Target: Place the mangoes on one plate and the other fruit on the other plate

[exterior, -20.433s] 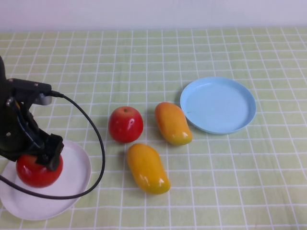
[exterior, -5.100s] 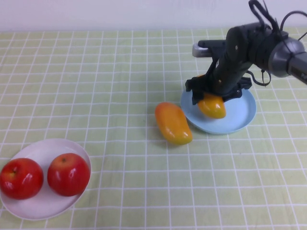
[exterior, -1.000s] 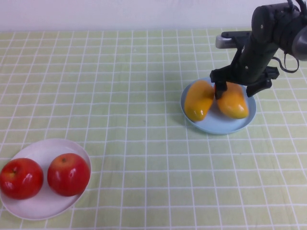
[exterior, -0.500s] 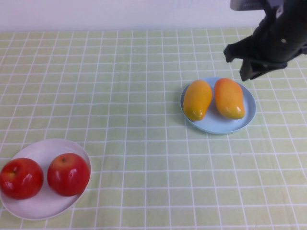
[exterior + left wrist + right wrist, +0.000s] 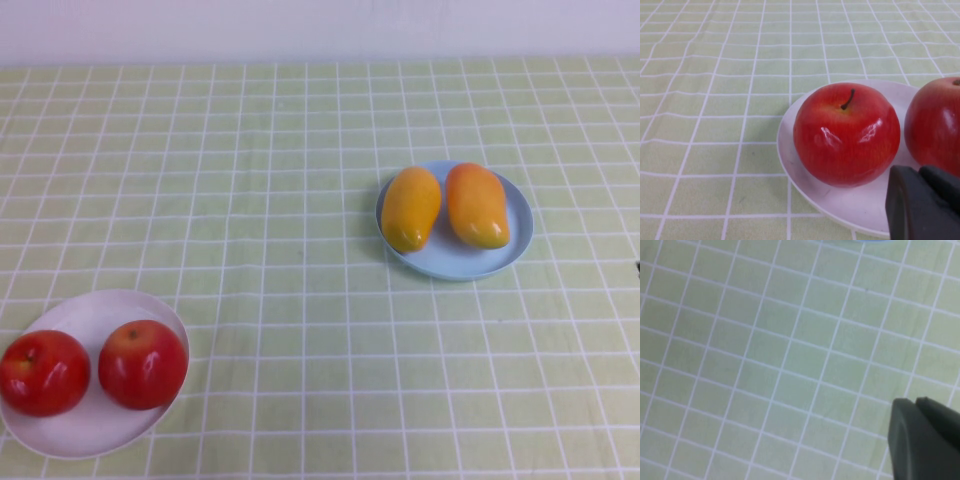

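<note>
Mangoes (image 5: pixel 445 207) side by side on blue plate (image 5: pixel 505 254); apples (image 5: pixel 95 368) together on white plate (image 5: pixel 80 437). Glossy, rounded, likely slippery; best pinched across the narrow middle. Left pincer (image 5: pixel 924 202) pressed together, empty, just beside apples. Right pincer (image 5: pixel 922 437) pressed together, empty, over bare bench (image 5: pixel 300 150).

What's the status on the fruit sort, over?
Left gripper shut, beside white plate. Right gripper shut, over bare cloth. Mangoes on blue plate, apples on white. Nothing obstructing.
</note>
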{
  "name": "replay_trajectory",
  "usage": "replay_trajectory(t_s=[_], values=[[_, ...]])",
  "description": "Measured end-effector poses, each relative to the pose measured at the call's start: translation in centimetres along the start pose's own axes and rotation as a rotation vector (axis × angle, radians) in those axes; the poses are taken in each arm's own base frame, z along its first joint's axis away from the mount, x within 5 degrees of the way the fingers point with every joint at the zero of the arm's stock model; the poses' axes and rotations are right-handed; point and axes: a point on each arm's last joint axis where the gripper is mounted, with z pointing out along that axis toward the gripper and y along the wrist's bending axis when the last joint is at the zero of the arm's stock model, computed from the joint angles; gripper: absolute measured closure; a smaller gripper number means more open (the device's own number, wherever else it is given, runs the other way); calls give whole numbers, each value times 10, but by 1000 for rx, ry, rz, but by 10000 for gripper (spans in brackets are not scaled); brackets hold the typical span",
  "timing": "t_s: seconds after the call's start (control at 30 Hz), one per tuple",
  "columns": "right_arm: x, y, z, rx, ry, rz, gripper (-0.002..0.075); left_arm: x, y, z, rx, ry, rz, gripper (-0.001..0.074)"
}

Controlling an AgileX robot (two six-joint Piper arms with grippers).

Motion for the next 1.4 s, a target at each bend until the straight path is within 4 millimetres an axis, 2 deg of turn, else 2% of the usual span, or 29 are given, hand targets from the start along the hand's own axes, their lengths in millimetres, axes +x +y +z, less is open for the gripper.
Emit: replay_trajectory(t_s=[0.07,0.23,0.4,0.53,0.63,0.7,0.87,0.97,1.03,1.13,1.4], values=[[14,-3,-10,23,-16,-11,740,0,0,0,0,0,0,731],[28,-8,-31,68,-85,-17,740,0,0,0,0,0,0,731],[37,-12,-29,109,-83,-33,741,0,0,0,0,0,0,731],[47,-16,-11,114,-136,-47,741,0,0,0,0,0,0,731],[63,-25,11,122,-278,-35,741,0,0,0,0,0,0,731],[79,-34,24,142,-388,-11,741,0,0,0,0,0,0,731],[138,-56,64,229,-650,69,741,0,0,0,0,0,0,731],[171,-61,86,262,-754,98,741,0,0,0,0,0,0,731],[185,-62,94,268,-812,125,741,0,0,0,0,0,0,731],[200,-62,101,267,-877,152,741,0,0,0,0,0,0,731],[214,-58,92,273,-962,139,741,0,0,0,0,0,0,731]])
